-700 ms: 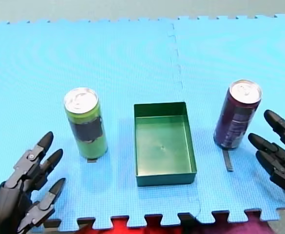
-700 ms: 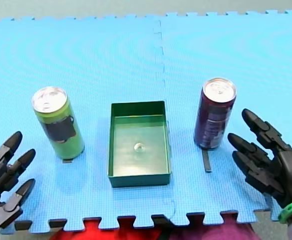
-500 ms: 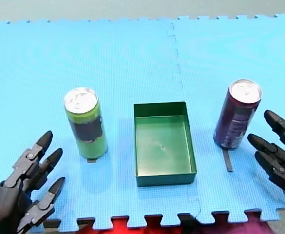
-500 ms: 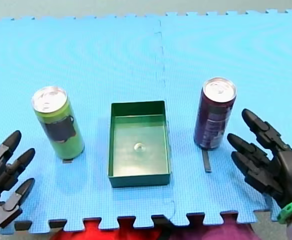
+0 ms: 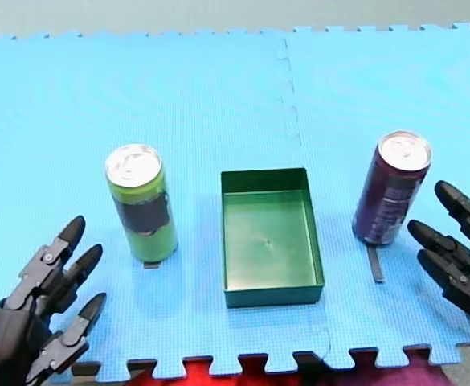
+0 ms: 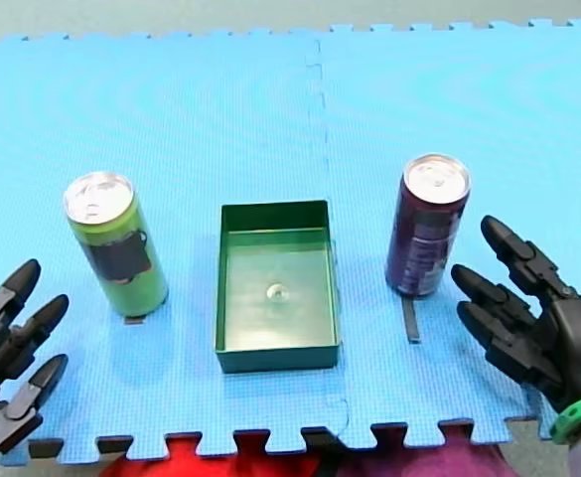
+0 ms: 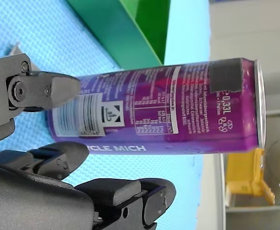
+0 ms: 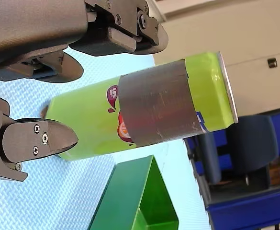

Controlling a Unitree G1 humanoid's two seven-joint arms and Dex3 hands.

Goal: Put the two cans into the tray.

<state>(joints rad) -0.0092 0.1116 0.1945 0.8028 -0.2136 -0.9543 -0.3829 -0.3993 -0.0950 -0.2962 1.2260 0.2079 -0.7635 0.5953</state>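
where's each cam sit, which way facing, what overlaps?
First head view: on the head, facing forward and down at mat, green can, tray, purple can; left hand lower left, right hand lower right.
Second head view: beside it, same aim, scene and hands.
First wrist view: at a wrist, close on purple can; fingers in front, tray behind.
Second wrist view: at a wrist, close on green can; fingers near, tray beyond.
Shared: tray in all four.

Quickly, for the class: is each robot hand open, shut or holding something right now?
Left hand: open, near the green can.
Right hand: open, beside the purple can.
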